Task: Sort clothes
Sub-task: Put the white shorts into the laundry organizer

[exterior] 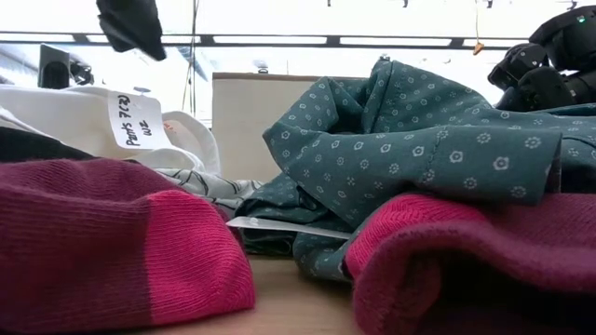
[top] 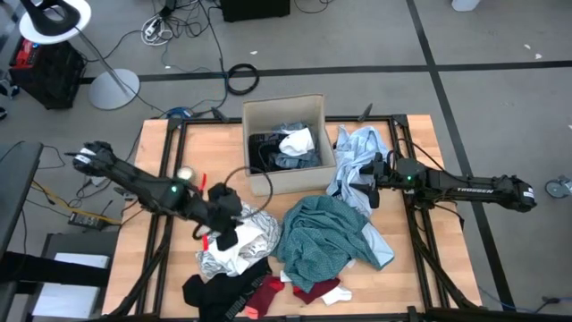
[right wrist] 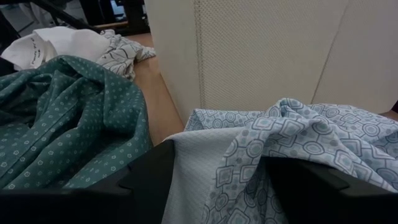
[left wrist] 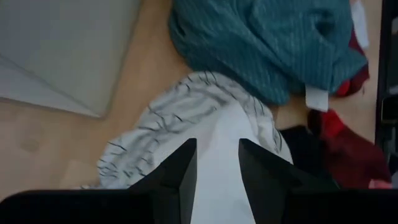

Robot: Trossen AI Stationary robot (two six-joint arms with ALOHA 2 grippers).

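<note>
Your sort is partly done, by my judgement. The box already holds several garments: a dark one, a white piece and something blue-grey.

Most of the load is not yet sorted and lies on the counter:
- The teal shirt is heaped at the middle, just in front of the box.
- The pale blue shirt is bunched beside the box's right wall.
- The silvery white garment lies left of the teal shirt, with the black garment and the red socks along the front edge.

Your left tool hovers over the silvery white garment. From its wrist view the fingers stand narrowly apart with nothing between them. Your right tool sits at the pale blue shirt, jaws wide, the cloth lying between them but not gripped.

I judge five items or more are left to move.
</note>
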